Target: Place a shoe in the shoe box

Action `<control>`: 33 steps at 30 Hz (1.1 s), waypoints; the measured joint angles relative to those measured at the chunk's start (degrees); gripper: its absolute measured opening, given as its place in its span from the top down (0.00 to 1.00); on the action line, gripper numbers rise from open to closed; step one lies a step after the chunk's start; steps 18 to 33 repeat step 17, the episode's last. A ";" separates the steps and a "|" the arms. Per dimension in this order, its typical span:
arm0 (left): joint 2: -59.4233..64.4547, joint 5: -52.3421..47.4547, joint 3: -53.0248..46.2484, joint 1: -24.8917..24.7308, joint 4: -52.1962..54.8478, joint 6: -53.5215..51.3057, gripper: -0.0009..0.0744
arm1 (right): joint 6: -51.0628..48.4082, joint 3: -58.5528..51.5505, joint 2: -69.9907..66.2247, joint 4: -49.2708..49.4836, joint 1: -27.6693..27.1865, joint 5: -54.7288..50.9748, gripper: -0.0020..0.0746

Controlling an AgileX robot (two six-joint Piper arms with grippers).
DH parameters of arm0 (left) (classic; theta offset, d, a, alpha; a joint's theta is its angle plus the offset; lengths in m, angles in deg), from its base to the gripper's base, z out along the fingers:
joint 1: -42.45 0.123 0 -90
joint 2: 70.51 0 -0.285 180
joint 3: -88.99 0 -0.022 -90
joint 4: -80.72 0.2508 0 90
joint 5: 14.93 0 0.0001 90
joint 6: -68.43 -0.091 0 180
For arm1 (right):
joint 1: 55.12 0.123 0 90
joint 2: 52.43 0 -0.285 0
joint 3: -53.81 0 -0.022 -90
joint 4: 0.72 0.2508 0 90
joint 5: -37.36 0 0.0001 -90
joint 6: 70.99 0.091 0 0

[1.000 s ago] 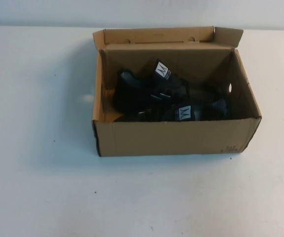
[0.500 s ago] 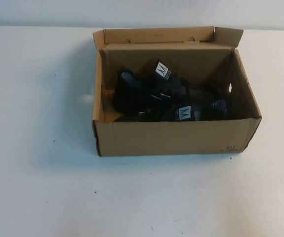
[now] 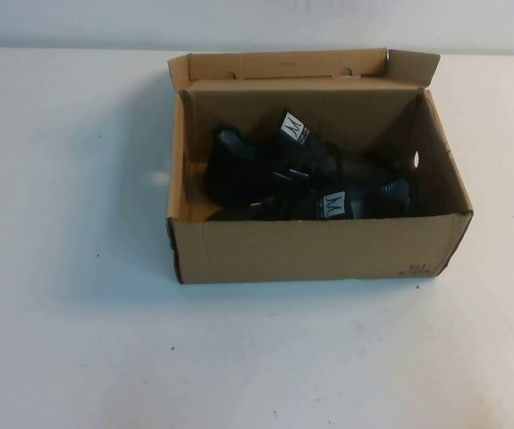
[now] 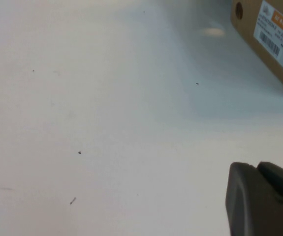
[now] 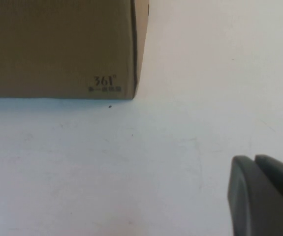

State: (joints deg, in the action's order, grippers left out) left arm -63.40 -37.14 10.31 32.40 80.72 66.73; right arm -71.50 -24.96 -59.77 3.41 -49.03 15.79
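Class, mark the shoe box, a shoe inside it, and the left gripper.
shoe box (image 3: 310, 250), high view, front wall.
shoe (image 3: 333, 204), high view, white tongue label.
left gripper (image 4: 259, 196), left wrist view, dark fingertips, shut.

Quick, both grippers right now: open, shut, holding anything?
Left gripper: shut, holding nothing, over bare table beside the shoe box.
Right gripper: shut, holding nothing, over the table in front of the box.

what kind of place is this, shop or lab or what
Probably a robot test bench, not a shop: a bare white table, one open shoe box holding black shoes, and both shut end effectors, left and right, parked over the tabletop.
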 joint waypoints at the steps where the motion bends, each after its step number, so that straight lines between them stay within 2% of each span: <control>1: 0.00 0.00 0.00 0.00 0.00 0.00 0.99 | 0.00 0.00 0.00 0.12 0.00 -0.09 0.99; 33: 0.00 0.00 0.00 0.00 0.00 0.00 0.99 | 0.14 0.00 0.00 1.64 0.00 -0.09 0.99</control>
